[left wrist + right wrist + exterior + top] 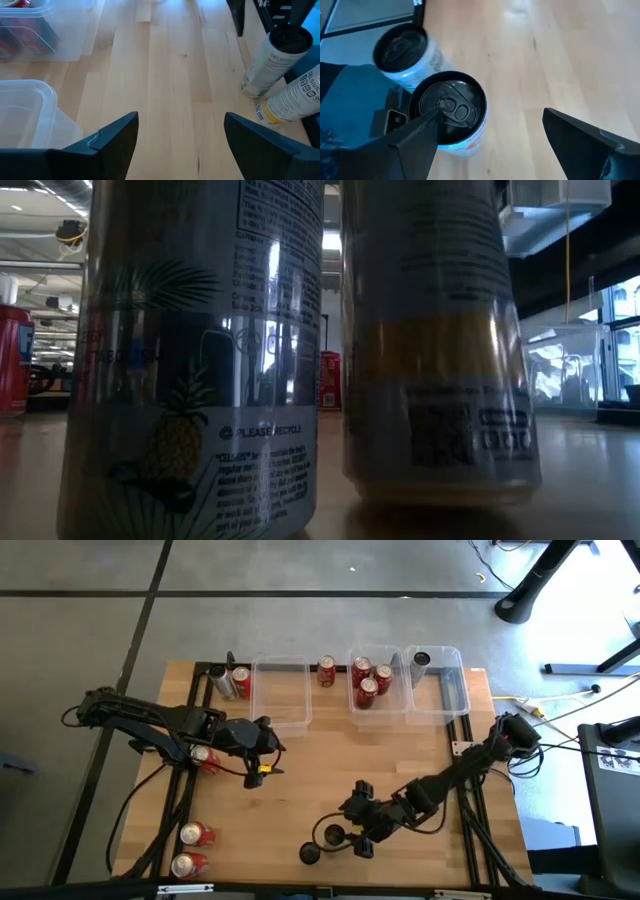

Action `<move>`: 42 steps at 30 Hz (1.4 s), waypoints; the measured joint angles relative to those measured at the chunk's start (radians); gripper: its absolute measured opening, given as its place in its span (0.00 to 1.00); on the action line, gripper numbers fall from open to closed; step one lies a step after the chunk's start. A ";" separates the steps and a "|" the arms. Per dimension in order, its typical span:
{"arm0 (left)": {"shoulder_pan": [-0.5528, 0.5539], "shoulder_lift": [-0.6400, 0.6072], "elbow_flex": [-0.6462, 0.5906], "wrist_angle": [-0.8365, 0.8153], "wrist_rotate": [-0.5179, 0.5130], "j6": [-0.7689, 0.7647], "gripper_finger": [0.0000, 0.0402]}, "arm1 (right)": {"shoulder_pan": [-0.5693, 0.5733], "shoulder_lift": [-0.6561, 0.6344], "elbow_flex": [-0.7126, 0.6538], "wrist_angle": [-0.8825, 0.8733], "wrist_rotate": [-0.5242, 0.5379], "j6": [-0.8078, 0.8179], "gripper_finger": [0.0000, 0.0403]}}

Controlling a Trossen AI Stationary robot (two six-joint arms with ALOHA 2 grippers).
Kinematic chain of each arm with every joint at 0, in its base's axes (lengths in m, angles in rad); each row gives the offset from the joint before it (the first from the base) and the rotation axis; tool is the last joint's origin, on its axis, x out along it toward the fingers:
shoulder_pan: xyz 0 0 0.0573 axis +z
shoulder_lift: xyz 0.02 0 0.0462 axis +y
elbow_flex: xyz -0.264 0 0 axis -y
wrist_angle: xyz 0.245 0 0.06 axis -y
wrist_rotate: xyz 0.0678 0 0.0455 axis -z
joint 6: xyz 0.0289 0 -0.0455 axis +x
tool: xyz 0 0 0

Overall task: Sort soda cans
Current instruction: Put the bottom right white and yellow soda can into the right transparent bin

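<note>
Two white-bodied, black-topped cans (330, 833) (310, 854) stand upright near the table's near edge. The low view shows them close up: a pineapple-print can (190, 360) and a yellow-banded can (430, 340). My right gripper (352, 830) (492, 115) is open right beside the closer can (449, 112), with the other can (400, 47) behind it. My left gripper (272, 750) (180, 125) is open over bare wood at mid-table. Red cans sit in the middle bin (367, 680), and a black-topped can (420, 659) is in the right bin. My right gripper has one finger (415, 145) over the closer can's top. I cannot tell whether it touches. The can stands upright on the table, outside the gap between the fingers.
Three clear bins line the far edge: left (280, 690), middle (352, 658) and right (450, 690). One red can (326, 671) stands between bins, and two cans (230, 680) stand left of the left bin. Red cans also lie under the left arm (203, 757) and at the near left corner (190, 848).
</note>
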 joint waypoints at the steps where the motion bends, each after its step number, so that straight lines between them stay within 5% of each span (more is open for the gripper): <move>1: 0.000 0.000 0.000 0.000 0.000 0.000 0.70 | 0.000 -0.004 -0.001 -0.001 -0.009 0.000 0.85; 19: -0.001 0.000 0.000 0.000 0.000 -0.006 0.70 | 0.032 -0.010 -0.002 0.097 -0.156 0.044 0.85; 28: -0.001 0.000 0.000 0.001 0.000 -0.014 0.70 | 0.112 0.028 0.000 0.144 0.039 0.031 0.85; 42: -0.001 0.000 0.000 -0.003 0.000 -0.038 0.70 | 0.115 0.091 0.003 0.206 0.007 0.041 0.85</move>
